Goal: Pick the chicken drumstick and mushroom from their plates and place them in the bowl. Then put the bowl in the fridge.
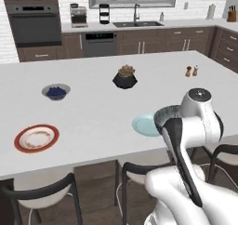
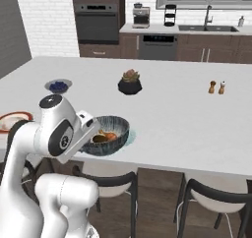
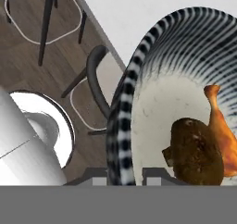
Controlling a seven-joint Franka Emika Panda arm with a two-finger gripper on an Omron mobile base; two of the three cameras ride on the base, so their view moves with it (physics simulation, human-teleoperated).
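Note:
My gripper (image 3: 124,174) is shut on the near rim of the bowl (image 3: 176,93), one fingertip outside the striped wall and one inside. In the bowl lie the dark brown mushroom (image 3: 196,151) and the orange chicken drumstick (image 3: 222,130), side by side. From the right base view, the bowl (image 2: 107,133) hangs at the counter's front edge with the gripper (image 2: 92,135) on its left rim. The teal plate (image 1: 145,125) sits bare just behind the bowl (image 1: 165,113). The red-rimmed plate (image 1: 36,138) lies at the front left. The fridge is out of view.
A small bowl of blue berries (image 1: 56,92), a black plant pot (image 1: 125,77) and two shakers (image 1: 191,71) stand further back on the white counter (image 1: 93,112). Dark chairs (image 2: 211,197) stand below the counter's front edge.

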